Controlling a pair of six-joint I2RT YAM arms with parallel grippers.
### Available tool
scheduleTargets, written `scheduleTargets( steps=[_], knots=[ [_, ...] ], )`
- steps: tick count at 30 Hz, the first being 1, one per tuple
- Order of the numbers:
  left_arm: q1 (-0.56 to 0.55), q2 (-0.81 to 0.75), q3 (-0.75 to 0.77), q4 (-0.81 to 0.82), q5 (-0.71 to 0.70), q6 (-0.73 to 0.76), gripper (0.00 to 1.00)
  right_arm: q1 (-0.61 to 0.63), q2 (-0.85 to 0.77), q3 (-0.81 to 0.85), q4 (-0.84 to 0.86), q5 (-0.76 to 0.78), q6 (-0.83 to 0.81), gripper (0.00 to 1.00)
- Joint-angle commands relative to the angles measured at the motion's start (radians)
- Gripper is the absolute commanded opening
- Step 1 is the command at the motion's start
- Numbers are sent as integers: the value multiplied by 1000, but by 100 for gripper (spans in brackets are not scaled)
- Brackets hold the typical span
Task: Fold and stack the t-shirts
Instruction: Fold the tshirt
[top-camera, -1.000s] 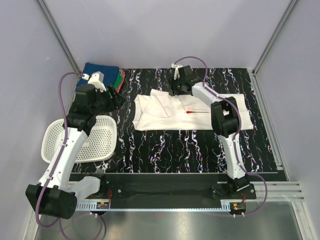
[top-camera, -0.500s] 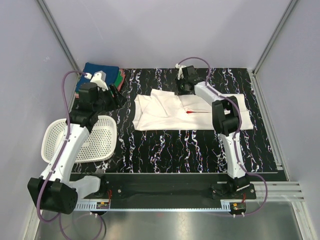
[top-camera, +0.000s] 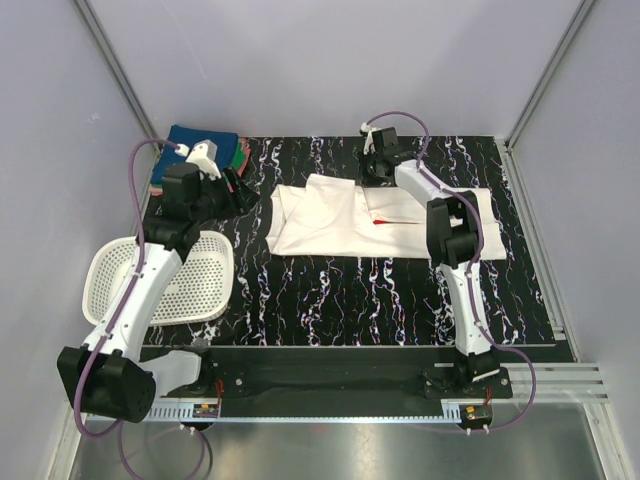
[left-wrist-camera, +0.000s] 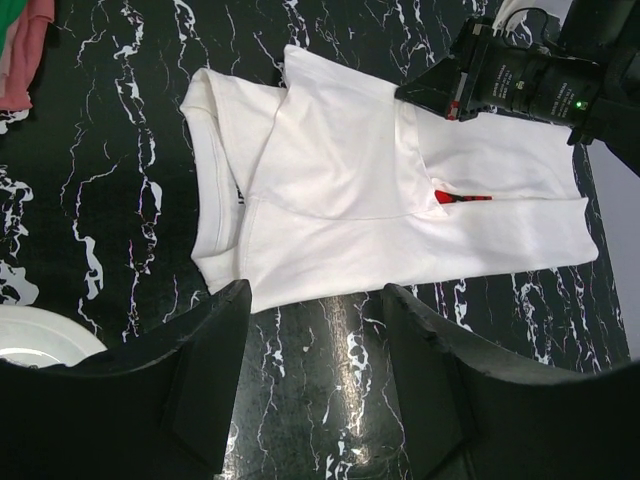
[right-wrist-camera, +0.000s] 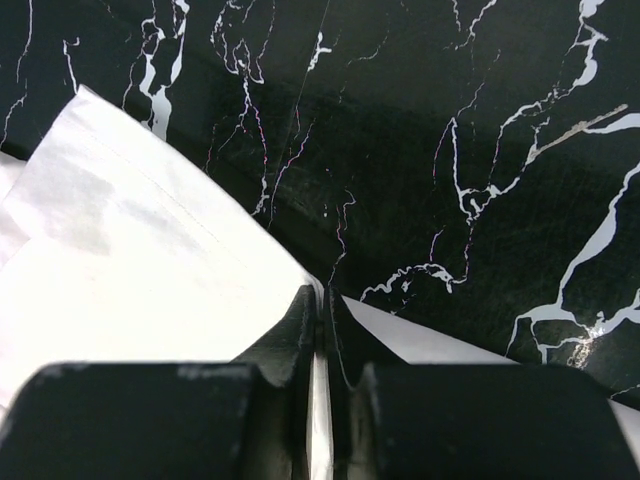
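A white t-shirt (top-camera: 330, 225) lies half folded in the middle of the black marbled table, a sliver of its red print (top-camera: 380, 216) showing at a fold. My right gripper (top-camera: 376, 178) is at the shirt's far edge. In the right wrist view it (right-wrist-camera: 322, 300) is shut on a thin edge of the white cloth (right-wrist-camera: 130, 280). My left gripper (top-camera: 245, 190) hovers open left of the shirt. In its own view it (left-wrist-camera: 315, 300) has only bare table between its fingers. Folded blue (top-camera: 190, 140) and green and pink t-shirts (top-camera: 238, 155) sit stacked at the back left.
A white mesh basket (top-camera: 100, 270) stands at the left, partly off the table, under the left arm. Grey walls close in the back and sides. A metal rail (top-camera: 530, 250) borders the table's right edge.
My right gripper has shut on the shirt's far edge and shifted a little right and back, drawing the cloth with it. The left arm has edged toward the back.
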Motion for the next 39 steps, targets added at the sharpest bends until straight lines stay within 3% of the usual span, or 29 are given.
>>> scheduleTargets(
  steps=[1, 7, 19, 22, 27, 30, 35, 39],
  knots=[
    [-11, 12, 22, 52, 17, 2, 60, -7, 17, 57, -8, -24, 15, 9],
    [-17, 32, 32, 43, 9, 13, 61, -15, -6, 45, 15, -81, 16, 0],
    [-19, 53, 16, 38, -17, 13, 61, -2, -272, -254, 208, -354, -174, 0],
    [-19, 55, 12, 38, -18, 11, 62, 19, -304, -314, 182, -395, -240, 0],
    [-20, 50, 12, 40, -17, 7, 62, 83, -281, -314, -20, -374, -368, 3],
    [-20, 44, 9, 31, -25, 14, 62, 123, -281, -349, -81, -317, -412, 8],
    [-20, 29, -4, 25, -26, 22, 63, 116, -353, -409, -19, -287, -321, 43],
    [-20, 24, -5, 20, -23, 27, 63, 94, -372, -394, 62, -286, -194, 50]
  ],
)
